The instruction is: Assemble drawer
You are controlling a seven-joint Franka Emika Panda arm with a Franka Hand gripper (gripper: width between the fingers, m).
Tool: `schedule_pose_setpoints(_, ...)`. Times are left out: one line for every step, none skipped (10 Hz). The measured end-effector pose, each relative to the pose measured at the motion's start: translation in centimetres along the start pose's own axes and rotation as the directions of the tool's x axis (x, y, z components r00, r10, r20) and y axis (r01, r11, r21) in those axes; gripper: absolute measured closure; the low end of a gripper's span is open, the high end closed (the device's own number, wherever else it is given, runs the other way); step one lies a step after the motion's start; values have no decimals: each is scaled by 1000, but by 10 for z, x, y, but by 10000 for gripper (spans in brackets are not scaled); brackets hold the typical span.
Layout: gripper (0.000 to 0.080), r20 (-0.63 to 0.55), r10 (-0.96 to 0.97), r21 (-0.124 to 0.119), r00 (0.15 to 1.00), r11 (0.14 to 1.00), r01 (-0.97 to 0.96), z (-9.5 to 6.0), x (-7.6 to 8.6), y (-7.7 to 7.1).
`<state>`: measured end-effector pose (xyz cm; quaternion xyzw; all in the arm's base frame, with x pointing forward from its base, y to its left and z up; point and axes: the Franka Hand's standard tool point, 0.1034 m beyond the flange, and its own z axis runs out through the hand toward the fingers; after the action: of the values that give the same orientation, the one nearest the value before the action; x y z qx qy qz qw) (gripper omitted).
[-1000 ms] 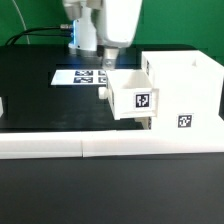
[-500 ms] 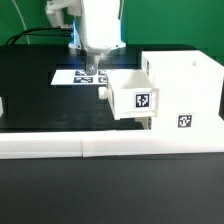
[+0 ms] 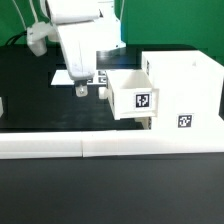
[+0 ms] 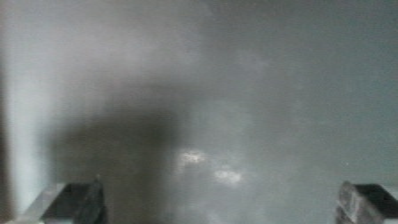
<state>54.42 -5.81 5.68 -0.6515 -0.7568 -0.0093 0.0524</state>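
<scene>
Shifted toward the exterior view's left since half a second earlier, away from the drawer's tray [image 3: 133, 94], and hung above the black table [image 3: 30, 95] with gripper [image 3: 88, 88] fingers spread wide and empty. Remained unmoved: tray part-way inserted in the upper front of the case [image 3: 185, 85], tags facing forward. Partly hid the marker board [image 3: 62, 76].
</scene>
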Motion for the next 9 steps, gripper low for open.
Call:
schedule_pose_setpoints(150, 2, 16, 1, 1000, 1000, -16, 1, 7, 2)
schedule_pose_setpoints(150, -2, 16, 3, 1000, 1000, -16, 3, 18, 4)
schedule_pose_setpoints(150, -5, 27, 5, 1000, 1000, -27, 4, 25, 6)
schedule_pose_setpoints(150, -8, 40, 4, 999, 999, -40, 4, 32, 7)
schedule_pose_setpoints(150, -9, 55, 4, 998, 998, -55, 4, 37, 9)
schedule_pose_setpoints(150, -7, 87, 5, 996, 996, -87, 4, 42, 10)
schedule_pose_setpoints(151, -2, 111, 6, 994, 994, -111, 5, 43, 10)
schedule_pose_setpoints(151, 5, 129, 7, 992, 992, -129, 5, 44, 11)
schedule_pose_setpoints(151, 7, 152, 8, 988, 988, -152, 4, 45, 11)
